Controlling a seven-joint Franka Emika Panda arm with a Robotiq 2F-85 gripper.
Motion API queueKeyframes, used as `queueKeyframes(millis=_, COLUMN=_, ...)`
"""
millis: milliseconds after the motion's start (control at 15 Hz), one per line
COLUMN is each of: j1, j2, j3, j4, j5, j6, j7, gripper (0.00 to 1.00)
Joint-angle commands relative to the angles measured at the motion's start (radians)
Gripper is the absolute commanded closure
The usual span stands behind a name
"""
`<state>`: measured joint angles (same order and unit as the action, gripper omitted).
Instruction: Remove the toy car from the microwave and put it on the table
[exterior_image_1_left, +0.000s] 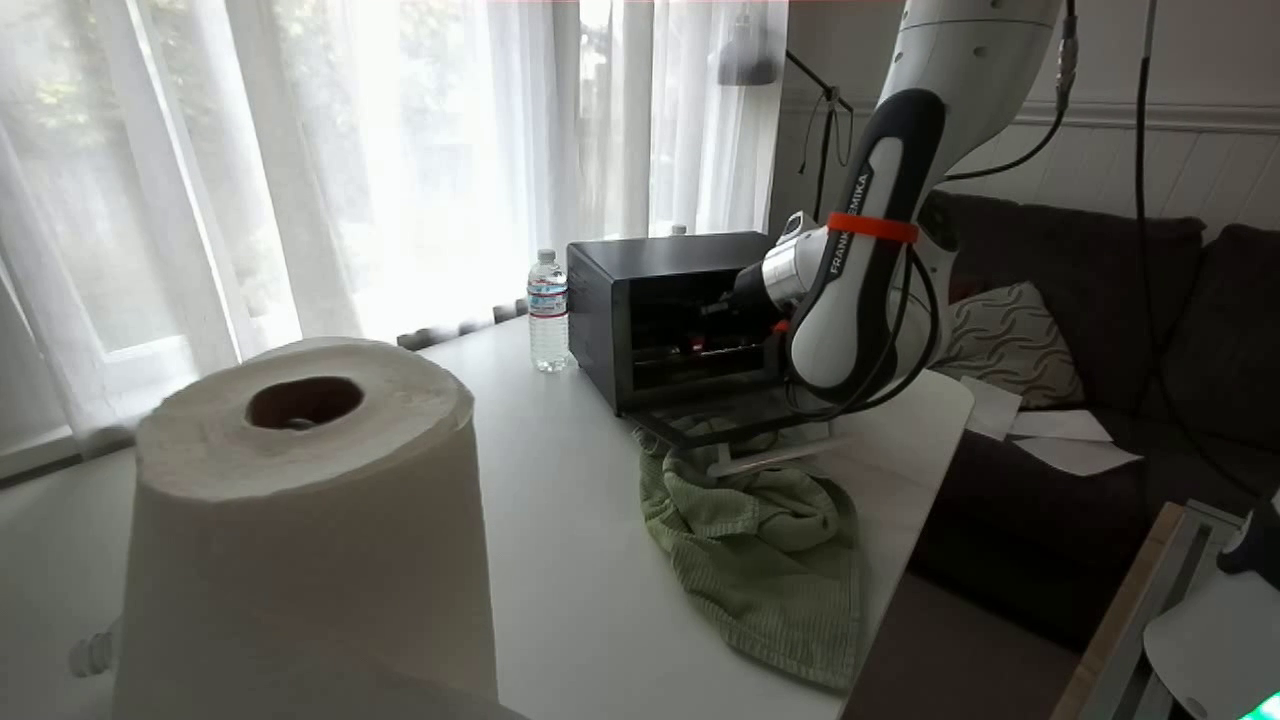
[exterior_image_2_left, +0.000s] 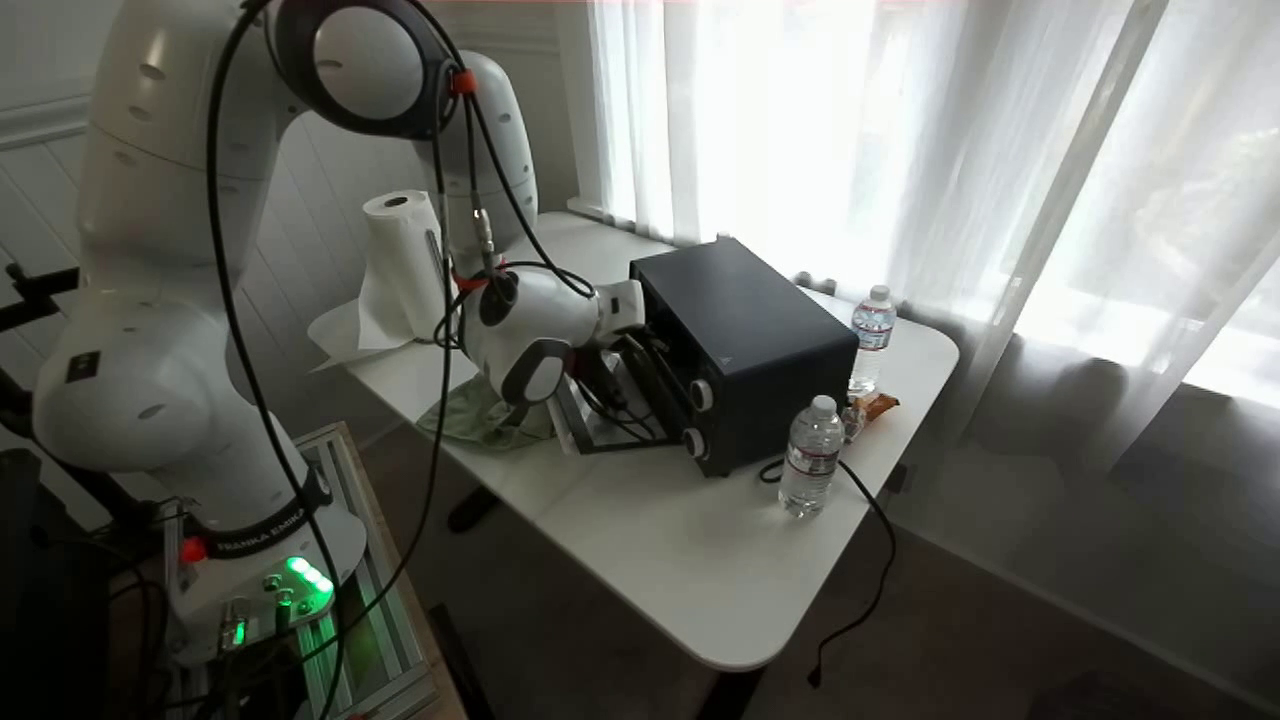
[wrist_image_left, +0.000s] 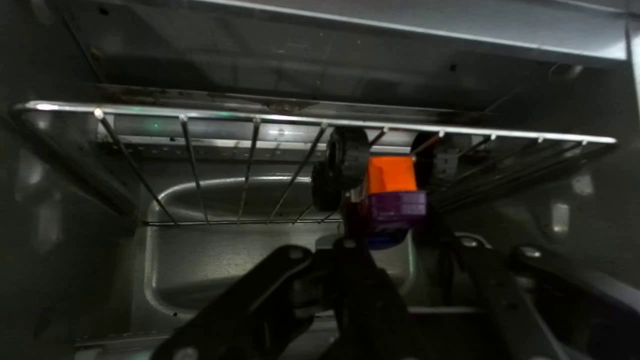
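Note:
The toy car (wrist_image_left: 392, 175), orange and purple with black wheels, is inside the black toaster-style microwave (exterior_image_1_left: 596, 320), at its wire rack (wrist_image_left: 225, 116). The microwave also shows in an exterior view (exterior_image_2_left: 745, 300) with its door folded down. My gripper (wrist_image_left: 395, 227) reaches into the cavity, and its two fingers lie on either side of the car's body, seemingly closed on it. In an exterior view the gripper (exterior_image_1_left: 722, 304) is dark inside the opening, with a small red spot below it. Whether the wheels rest on the rack is unclear. The white table (exterior_image_1_left: 560, 500) stands underneath.
A green towel (exterior_image_1_left: 760, 560) lies below the open door (exterior_image_1_left: 720, 425). A water bottle (exterior_image_1_left: 548, 320) stands beside the microwave; another bottle (exterior_image_2_left: 812, 460) and an orange wrapper (exterior_image_2_left: 875, 405) are on its far side. A paper towel roll (exterior_image_1_left: 310, 560) stands on the table.

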<state>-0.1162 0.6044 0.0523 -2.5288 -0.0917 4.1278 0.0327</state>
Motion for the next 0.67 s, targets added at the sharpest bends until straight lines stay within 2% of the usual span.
queueKeyframes(millis=0, j1=0.035, j2=0.014, j3=-0.014, j4=0.0, j5=0.043, j6=0.025, j7=0.012, gripper=0.92)
queueKeyframes(millis=267, j1=0.051, j2=0.0, j3=-0.015, j4=-0.035, j5=0.052, j6=0.062, j7=0.001, gripper=0.92)
queueKeyframes(millis=467, j1=0.059, j2=-0.012, j3=-0.017, j4=-0.084, j5=0.046, j6=0.144, j7=-0.006, gripper=0.92)
queueKeyframes(millis=533, j1=0.064, j2=-0.058, j3=-0.017, j4=-0.073, j5=0.048, j6=0.096, j7=-0.008, gripper=0.92)
queueKeyframes(millis=600, j1=0.07, j2=-0.066, j3=-0.019, j4=-0.072, j5=0.053, j6=0.095, j7=-0.014, gripper=0.92)
